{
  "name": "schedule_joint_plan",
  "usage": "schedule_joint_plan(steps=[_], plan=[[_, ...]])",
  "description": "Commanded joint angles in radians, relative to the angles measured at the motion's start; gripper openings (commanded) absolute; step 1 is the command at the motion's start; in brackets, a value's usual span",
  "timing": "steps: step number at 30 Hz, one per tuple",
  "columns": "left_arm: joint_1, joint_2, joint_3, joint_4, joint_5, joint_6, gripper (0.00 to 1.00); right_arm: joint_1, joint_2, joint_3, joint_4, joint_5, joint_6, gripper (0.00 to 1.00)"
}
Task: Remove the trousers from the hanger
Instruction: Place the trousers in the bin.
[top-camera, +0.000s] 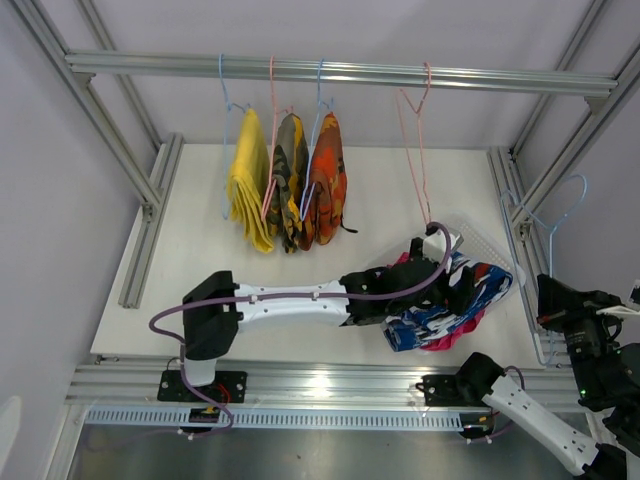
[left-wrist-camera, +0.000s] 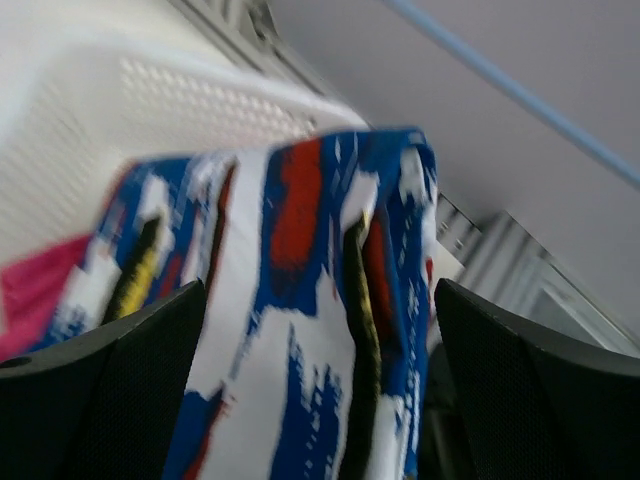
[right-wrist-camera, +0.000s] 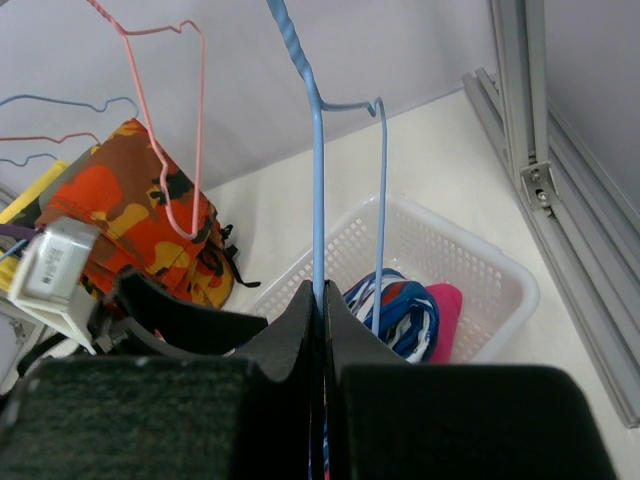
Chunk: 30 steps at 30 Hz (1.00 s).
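Three trousers hang from hangers on the rail: plain yellow, camouflage and orange-red. The blue-and-white trousers lie in the white basket on top of the magenta pair. My left gripper is open over them. In the left wrist view its fingers stand wide on either side of the blue-and-white cloth. At the far right, my right gripper is shut on the wire of an empty blue hanger, held up off the rail.
An empty pink hanger hangs on the rail right of the three garments. Aluminium frame posts run along both sides of the white table. The basket sits at the right front, near the frame.
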<state>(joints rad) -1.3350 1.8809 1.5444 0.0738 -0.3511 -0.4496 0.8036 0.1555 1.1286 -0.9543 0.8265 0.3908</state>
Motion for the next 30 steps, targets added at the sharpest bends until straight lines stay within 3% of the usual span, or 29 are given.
schedule_joint_plan(steps=[1,5,9,15,20,30], plan=[[-0.004,0.009,-0.070,0.069,0.173,-0.190,0.99,0.009,-0.016,0.026,-0.046,0.020,0.020,0.00],[-0.001,0.043,-0.162,0.142,0.293,-0.311,0.98,0.008,-0.025,0.042,-0.083,0.011,0.045,0.00],[0.005,0.064,-0.283,0.314,0.409,-0.472,0.95,0.008,-0.033,0.062,-0.115,0.002,0.066,0.00],[0.000,0.072,-0.334,0.371,0.489,-0.528,0.93,0.009,-0.034,0.086,-0.123,-0.023,0.080,0.00],[0.000,-0.031,-0.253,0.206,0.445,-0.419,0.94,0.011,-0.028,0.099,-0.121,-0.010,0.068,0.00],[0.002,-0.276,0.043,-0.271,0.158,-0.060,0.99,0.017,0.041,0.077,-0.054,-0.021,0.017,0.00]])
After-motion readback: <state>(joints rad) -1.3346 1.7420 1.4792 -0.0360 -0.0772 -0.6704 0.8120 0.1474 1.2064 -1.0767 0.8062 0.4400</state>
